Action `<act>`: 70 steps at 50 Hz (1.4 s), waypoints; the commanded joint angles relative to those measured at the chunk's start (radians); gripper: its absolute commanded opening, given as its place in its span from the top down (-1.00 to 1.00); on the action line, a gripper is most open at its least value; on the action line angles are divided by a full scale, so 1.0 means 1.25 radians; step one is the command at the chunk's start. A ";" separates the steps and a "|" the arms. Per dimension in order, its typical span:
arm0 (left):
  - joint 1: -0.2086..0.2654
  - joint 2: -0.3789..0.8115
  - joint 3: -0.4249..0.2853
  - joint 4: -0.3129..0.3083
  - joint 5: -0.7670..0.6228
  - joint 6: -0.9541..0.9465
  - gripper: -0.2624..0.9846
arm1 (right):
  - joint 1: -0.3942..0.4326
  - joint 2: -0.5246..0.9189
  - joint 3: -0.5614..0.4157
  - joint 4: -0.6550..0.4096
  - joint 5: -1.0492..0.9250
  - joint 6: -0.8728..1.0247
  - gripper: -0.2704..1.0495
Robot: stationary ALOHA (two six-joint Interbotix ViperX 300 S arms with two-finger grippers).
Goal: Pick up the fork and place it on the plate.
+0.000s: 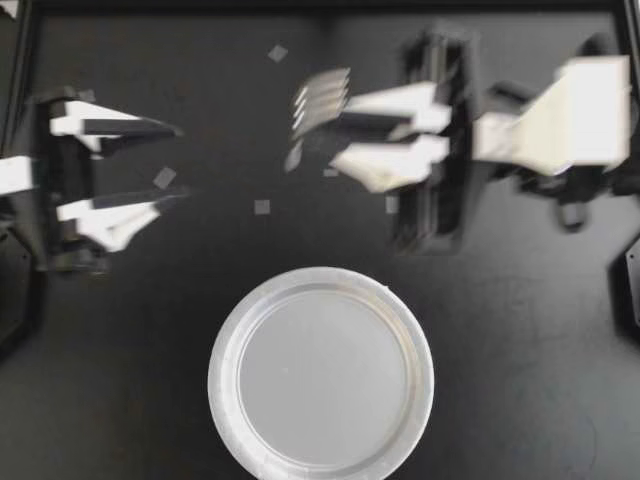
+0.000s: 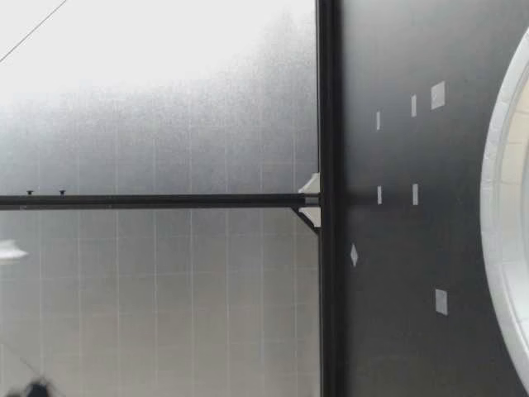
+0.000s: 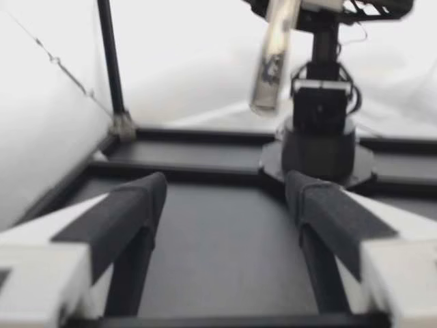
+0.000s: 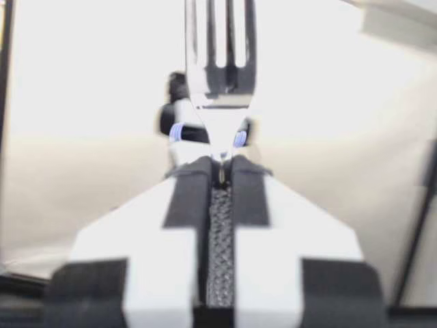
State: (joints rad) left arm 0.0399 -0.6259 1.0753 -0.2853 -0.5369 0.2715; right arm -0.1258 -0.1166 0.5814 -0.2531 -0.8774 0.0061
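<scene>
Top view: held fork [image 1: 320, 100] points tines up toward the camera.

Beyond the plate [image 1: 222, 372], whose rim is partly cropped, the fork [image 1: 320, 100] is smeared by blur, its handle sticking out below the right tool [image 1: 340, 132].

Silver fork [image 1: 320, 100] clamped in my right hand [image 1: 340, 130] — round white plate [image 1: 222, 375] lies apart.

No legible text or signs anywhere
</scene>
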 commanded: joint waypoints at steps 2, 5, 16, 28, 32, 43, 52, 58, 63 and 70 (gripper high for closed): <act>-0.001 0.043 -0.043 0.004 -0.007 -0.016 -0.38 | 0.002 0.033 -0.042 -0.011 -0.026 0.015 0.46; -0.002 0.065 -0.053 0.006 -0.005 -0.025 -0.38 | 0.002 0.050 -0.052 -0.012 -0.026 0.018 0.46; -0.032 0.120 -0.083 0.016 0.018 -0.032 -0.38 | -0.001 0.071 -0.063 -0.012 -0.033 0.018 0.46; -0.040 0.125 -0.091 0.020 0.015 -0.032 -0.37 | -0.001 0.082 -0.063 -0.013 -0.043 0.022 0.46; -0.040 0.129 -0.092 0.022 0.012 -0.031 -0.37 | -0.001 0.090 -0.063 -0.013 -0.058 0.023 0.46; -0.040 0.152 -0.106 0.031 0.010 -0.031 -0.36 | -0.001 0.096 -0.061 -0.013 -0.072 0.025 0.46; -0.040 0.161 -0.108 0.033 0.007 -0.029 -0.14 | -0.001 0.098 -0.056 -0.013 -0.072 0.026 0.46; -0.040 0.160 -0.107 0.033 0.005 -0.029 0.17 | -0.001 0.104 -0.054 -0.013 -0.072 0.026 0.46; -0.040 0.158 -0.103 0.033 -0.004 -0.031 0.42 | -0.001 0.104 -0.053 -0.013 -0.072 0.026 0.46; -0.040 0.158 -0.101 0.033 -0.011 -0.029 0.54 | -0.001 0.104 -0.053 -0.011 -0.063 0.028 0.45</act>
State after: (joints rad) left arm -0.0092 -0.4188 0.9664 -0.2470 -0.5354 0.2362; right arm -0.1243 0.0245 0.5308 -0.2715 -0.9603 0.0414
